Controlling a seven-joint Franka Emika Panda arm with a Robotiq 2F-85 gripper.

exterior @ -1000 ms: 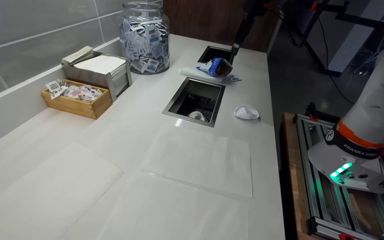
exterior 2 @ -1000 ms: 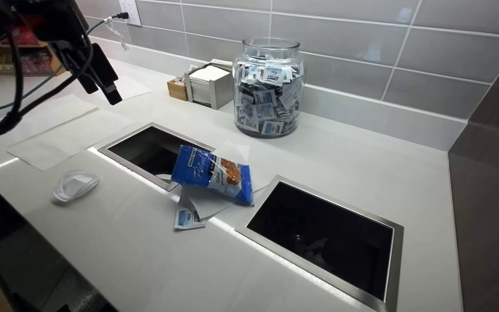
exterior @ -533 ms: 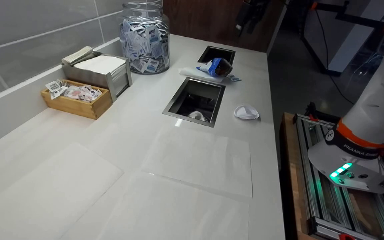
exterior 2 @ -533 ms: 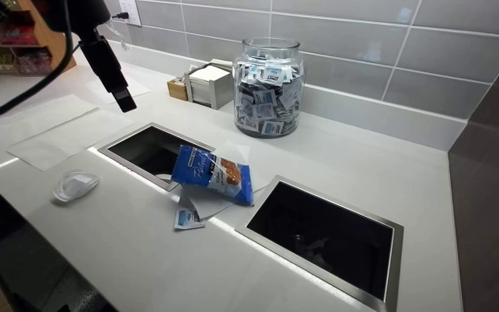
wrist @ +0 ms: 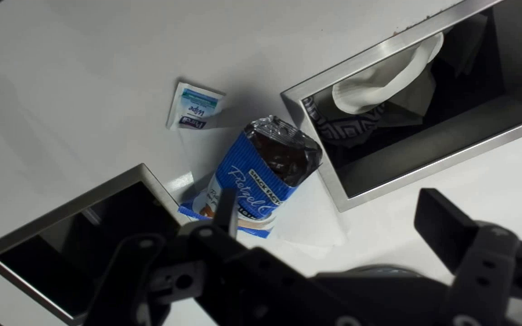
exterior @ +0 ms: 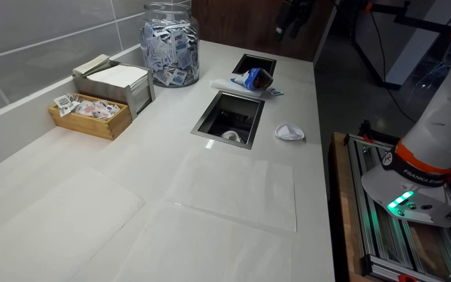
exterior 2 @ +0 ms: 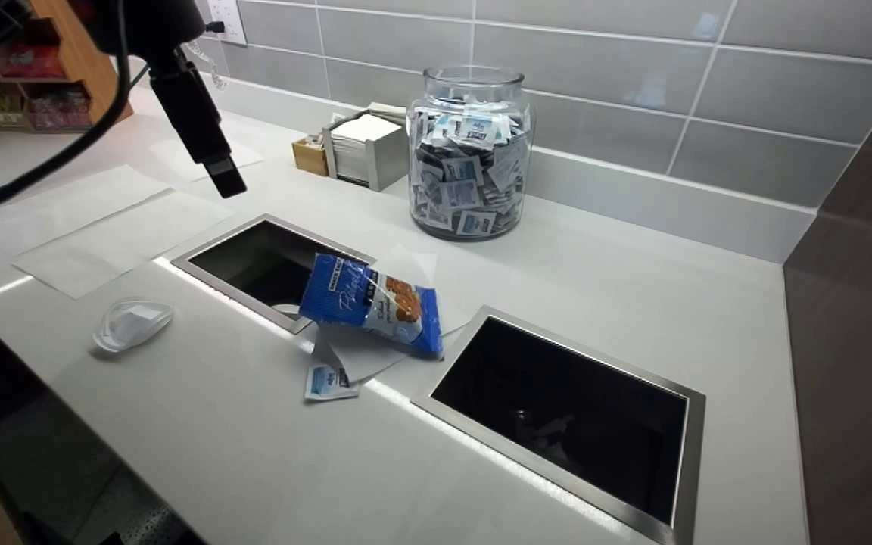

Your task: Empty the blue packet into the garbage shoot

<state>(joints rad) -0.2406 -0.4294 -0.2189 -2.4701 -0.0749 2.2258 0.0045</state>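
1. Blue pretzel packet point(exterior 2: 372, 305): it lies on a white paper sheet point(exterior 2: 360, 357), between the litter-holding hole point(wrist: 381, 50) and the darker hole point(exterior 2: 595, 354), both steel-framed. Its open mouth points towards the former; its sealed end is just beside the latter.
2. Gripper point(wrist: 326, 208): its fingers stand wide apart, nothing between them, above the packet and clear of it.
3. Step in hand: most likely lining up for the grasp. I judge the emptying not yet begun, though the mouth shows only a dark brown inside, so I cannot tell what it contains.
4. Which hole the task means I cannot tell; the litter-holding one is nearer the mouth.
5. Next move: one finger covers part of the packet in the wrist view, so shift sideways until the packet sits between both, descend, pinch near the sealed end, lift, then tip it mouth-down over the chosen hole.
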